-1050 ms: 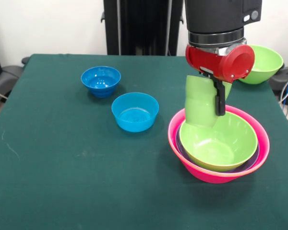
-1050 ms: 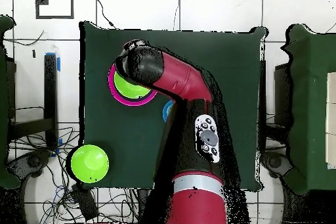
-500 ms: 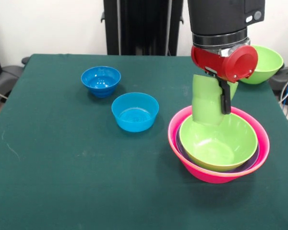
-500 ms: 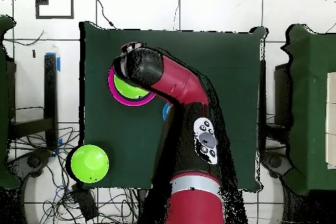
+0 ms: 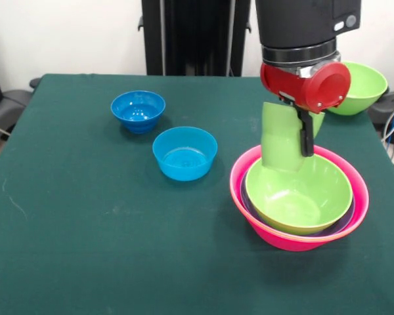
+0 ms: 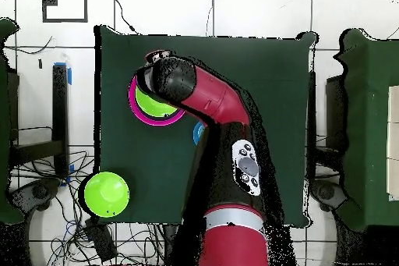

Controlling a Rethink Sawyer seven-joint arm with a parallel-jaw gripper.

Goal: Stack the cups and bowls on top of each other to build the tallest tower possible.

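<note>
My gripper (image 5: 294, 141) is shut on a light-green cup (image 5: 280, 139), one black finger (image 5: 306, 136) showing on its right side. The cup hangs tilted, its lower edge just over the far rim of a green bowl (image 5: 299, 197). That bowl sits nested in a purple bowl (image 5: 342, 223), of which only a sliver shows, inside a big pink bowl (image 5: 249, 213); together they form the tower. In the overhead view the arm (image 6: 206, 99) covers most of the tower (image 6: 144, 107). Two small blue bowls (image 5: 138, 109) (image 5: 184, 152) stand apart on the cloth.
Another green bowl (image 5: 362, 84) rests on the table's far right corner, seen in the overhead view as a green bowl (image 6: 107, 193) at the cloth's edge. A sliver of a blue bowl (image 6: 197, 132) peeks out beside the arm. Cables lie on the floor around the table.
The gripper with the cup has shifted slightly to the right compared with a second ago; it has barely moved in the last half second. The bowls are unmoved.
</note>
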